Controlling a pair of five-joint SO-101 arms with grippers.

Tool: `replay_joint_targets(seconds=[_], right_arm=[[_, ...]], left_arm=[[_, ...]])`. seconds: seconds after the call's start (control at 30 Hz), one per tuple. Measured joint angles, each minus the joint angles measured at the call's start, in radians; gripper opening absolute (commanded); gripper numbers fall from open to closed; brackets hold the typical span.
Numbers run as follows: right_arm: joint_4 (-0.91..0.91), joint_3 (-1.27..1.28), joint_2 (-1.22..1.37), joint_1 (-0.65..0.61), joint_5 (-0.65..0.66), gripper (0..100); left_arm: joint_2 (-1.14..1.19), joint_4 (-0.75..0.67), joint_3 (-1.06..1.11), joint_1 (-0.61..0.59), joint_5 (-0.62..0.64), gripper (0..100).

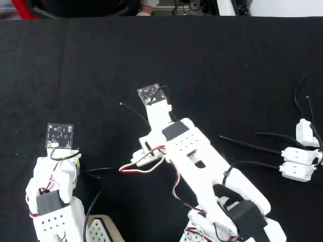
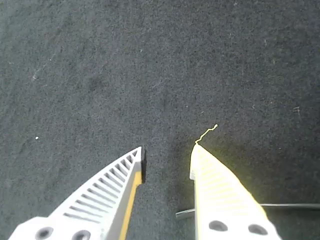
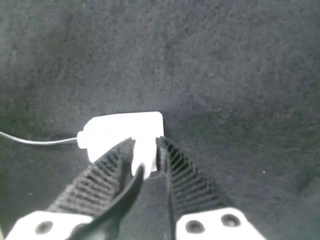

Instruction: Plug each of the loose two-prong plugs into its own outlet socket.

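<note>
A white two-prong plug (image 3: 122, 130) lies on the black cloth with a thin cord (image 3: 35, 141) trailing from one end. My right gripper (image 3: 146, 150) is shut on it, one finger on each side of its near end. In the high view the right arm (image 1: 192, 151) stretches across the middle of the table and hides this plug. White plug and socket pieces (image 1: 298, 164) with black cords lie at the right edge, another white piece (image 1: 304, 132) just behind them. My left gripper (image 2: 166, 162) stands open over bare cloth at the front left, holding nothing.
A thin black cable (image 2: 290, 205) runs beside one left finger (image 2: 215, 190). A black cord (image 1: 133, 112) sticks out from under the right arm. A white ribbed piece on a tan base (image 1: 100, 229) sits at the front edge. Black cloth (image 1: 227, 65) covers the far half.
</note>
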Motion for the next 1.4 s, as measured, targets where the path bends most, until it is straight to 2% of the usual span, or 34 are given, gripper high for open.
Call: replay_joint_targets(seconds=[0.13,0.5,0.7,0.9,1.03,1.23,1.4], right_arm=[[-0.028,0.025,-0.002,0.0,0.0,1.2],[-0.247,0.081,-0.002,0.038,0.043,1.2],[-0.233,0.092,-0.026,0.046,0.066,1.2],[-0.089,0.198,-0.184,0.026,0.123,1.2],[-0.084,0.339,-0.341,-0.037,0.17,1.2],[-0.15,0.506,-0.551,-0.051,0.21,1.2],[-0.316,0.605,-0.611,-0.051,0.258,1.2]], left_arm=[[0.0,0.0,0.0,0.0,0.0,16],[0.0,0.0,0.0,0.0,0.0,16],[0.0,0.0,0.0,0.0,0.0,16],[0.0,0.0,0.0,0.0,0.0,16],[0.0,0.0,0.0,0.0,0.0,16],[0.0,0.0,0.0,0.0,-0.002,16],[0.0,0.0,0.0,0.0,-0.002,16]])
